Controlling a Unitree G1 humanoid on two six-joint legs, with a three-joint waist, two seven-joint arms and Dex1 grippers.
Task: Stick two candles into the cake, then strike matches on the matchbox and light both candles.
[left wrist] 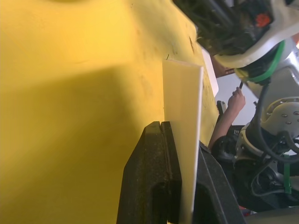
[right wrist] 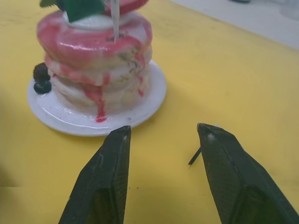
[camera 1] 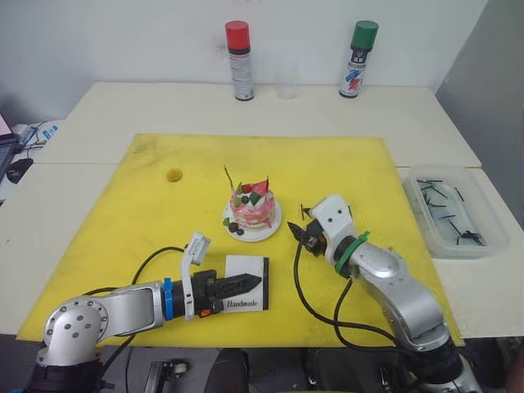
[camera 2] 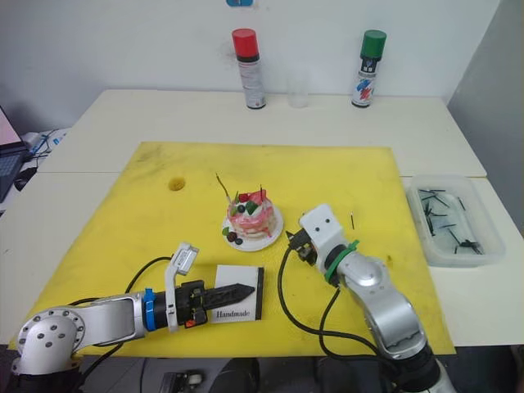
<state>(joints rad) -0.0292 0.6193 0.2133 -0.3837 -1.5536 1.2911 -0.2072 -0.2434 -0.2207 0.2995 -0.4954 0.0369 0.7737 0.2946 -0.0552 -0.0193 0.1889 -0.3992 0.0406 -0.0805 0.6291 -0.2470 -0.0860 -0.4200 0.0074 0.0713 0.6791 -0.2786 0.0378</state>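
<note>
While left gripper [camera 1: 246, 284] clamps matchbox [camera 1: 248, 282] (flat).

Probably a lab, pale tables [camera 1: 98, 131], yellow mat [camera 1: 164, 237], spray cans [camera 1: 239, 60], plain wall

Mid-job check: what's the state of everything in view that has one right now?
Left tool: shut on the matchbox.
Right tool: open, empty, beside the cake.
Candles: both stuck in the cake, unlit.
Matchbox: gripped, lying flat.
Matches: loose in the clear tray.
Red-capped can: upright, capped.
Green-capped can: upright, capped.
</note>
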